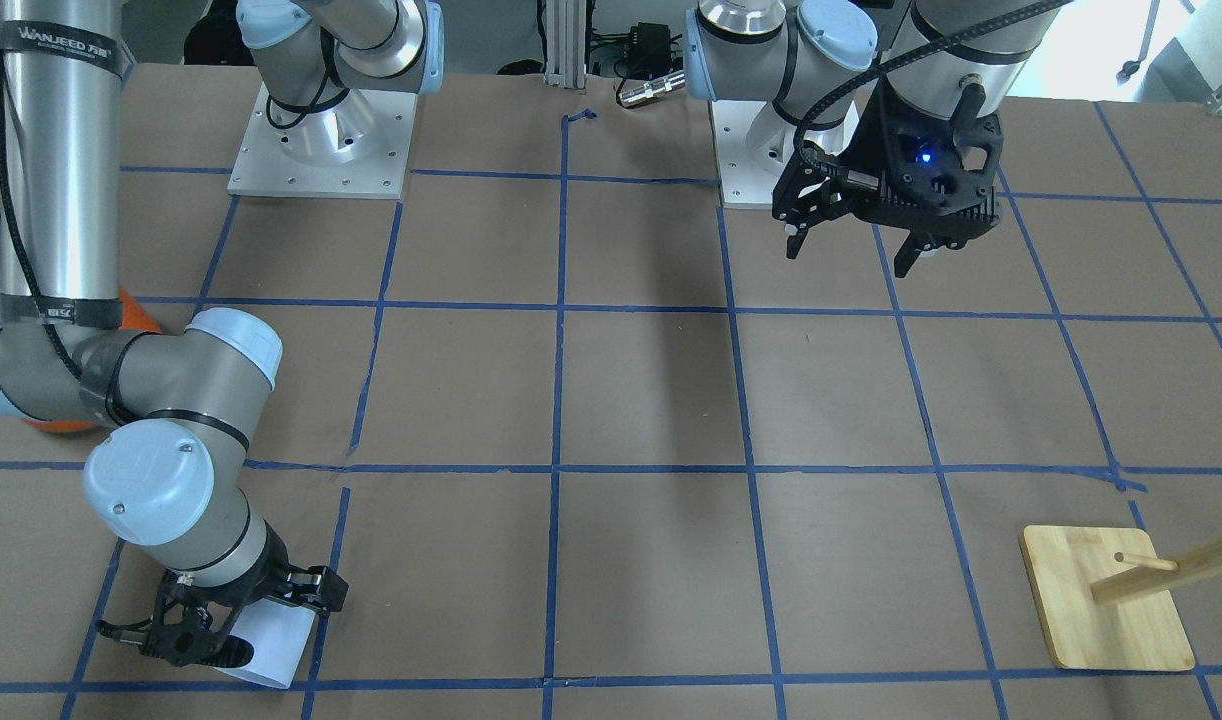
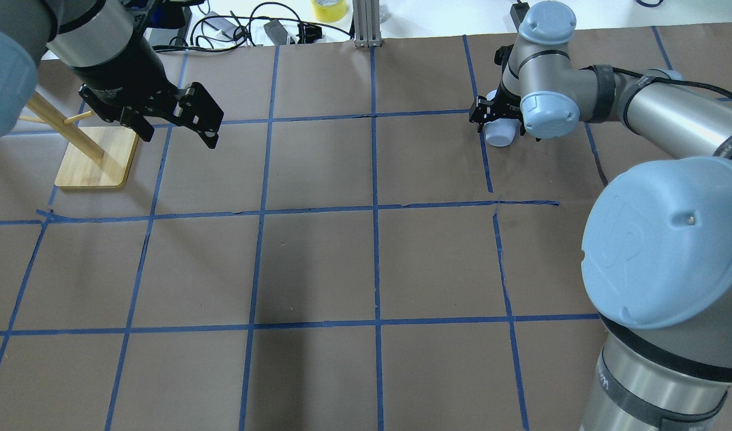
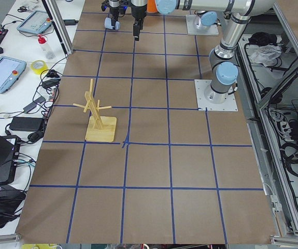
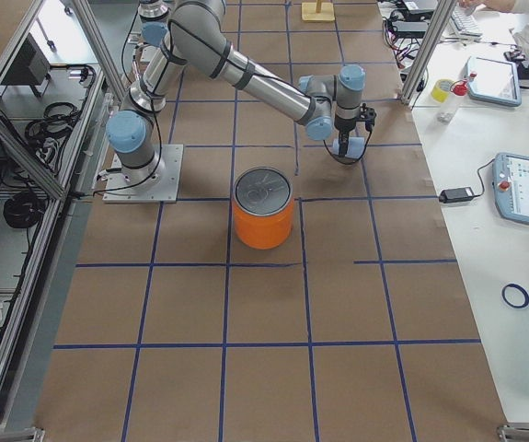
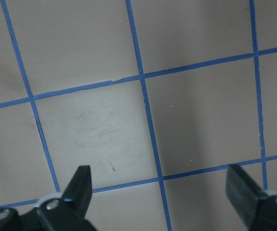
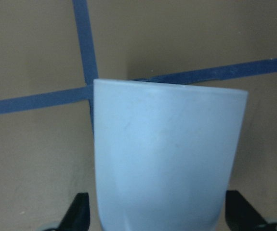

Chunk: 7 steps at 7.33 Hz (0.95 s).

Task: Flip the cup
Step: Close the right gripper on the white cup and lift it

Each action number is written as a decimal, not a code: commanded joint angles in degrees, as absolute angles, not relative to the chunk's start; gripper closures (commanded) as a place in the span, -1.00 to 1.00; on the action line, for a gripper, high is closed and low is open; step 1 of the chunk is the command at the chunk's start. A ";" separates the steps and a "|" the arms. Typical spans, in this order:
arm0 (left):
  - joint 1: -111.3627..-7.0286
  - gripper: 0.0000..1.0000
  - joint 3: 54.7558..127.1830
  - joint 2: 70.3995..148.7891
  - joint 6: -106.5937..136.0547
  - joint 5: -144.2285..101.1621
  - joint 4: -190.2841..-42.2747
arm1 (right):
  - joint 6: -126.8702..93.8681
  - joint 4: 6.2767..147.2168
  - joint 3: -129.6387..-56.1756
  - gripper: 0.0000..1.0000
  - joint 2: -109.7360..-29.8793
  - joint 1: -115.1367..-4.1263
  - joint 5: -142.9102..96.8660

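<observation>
Right end effector (image 1: 283, 622) low, astride the cup (image 1: 271, 656)

right arm strap (image 1: 59, 45): "WANJEED" | right arm joint cap (image 2: 659, 239): no logo

Pale blue cup (image 6: 169, 154) within right gripper (image 6: 156, 211)
</observation>
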<state>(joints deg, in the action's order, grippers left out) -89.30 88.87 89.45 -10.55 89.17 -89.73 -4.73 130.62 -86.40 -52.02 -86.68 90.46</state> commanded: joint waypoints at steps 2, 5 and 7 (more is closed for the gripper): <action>-89.30 -1.00 88.95 89.39 -10.63 89.30 -89.74 | -4.75 132.71 -84.82 -0.95 -50.10 -86.48 90.44; -89.30 -1.00 89.12 89.30 -10.63 89.30 -89.74 | -4.40 132.46 -82.18 0.48 -49.66 -86.57 90.35; -89.30 -1.00 89.12 89.12 -10.63 89.47 -89.91 | -2.91 131.75 -81.65 0.64 -50.27 -87.18 90.35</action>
